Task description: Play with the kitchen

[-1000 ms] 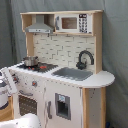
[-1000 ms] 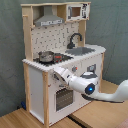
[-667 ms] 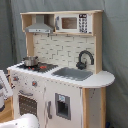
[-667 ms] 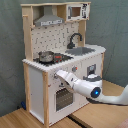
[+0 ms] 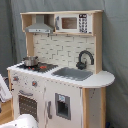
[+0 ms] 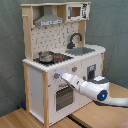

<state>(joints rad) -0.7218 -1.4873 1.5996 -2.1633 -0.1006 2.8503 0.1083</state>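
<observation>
Now the arm (image 6: 95,87) has drawn back a little from the front of the kitchen (image 6: 60,65): a second ago its white forearm sat higher and further left in the second exterior view, and here the gripper (image 6: 64,76) has its tip right at the front panel, just above the oven door (image 6: 63,95) and below the knobs (image 6: 56,76). Whether it actually touches the panel I cannot tell, nor whether the gripper is spread or pressed together, since its end merges with the white front. My guess is that the arm is backing away from the oven door and the knobs; nothing on the kitchen looks moved or opened yet.

The kitchen stands upright on a wooden table (image 6: 20,119) against a grey backdrop, filling the middle of both exterior views.

Counted on it: one hood (image 5: 40,26), one microwave (image 5: 72,22), one small pot (image 5: 30,61) on the hob at the first exterior view's left, one grey sink (image 5: 74,73), one black faucet (image 5: 84,59) behind the sink, and one windowed oven door. One arm, one gripper. Of knobs I can make out two or three; the exact number is unclear.
</observation>
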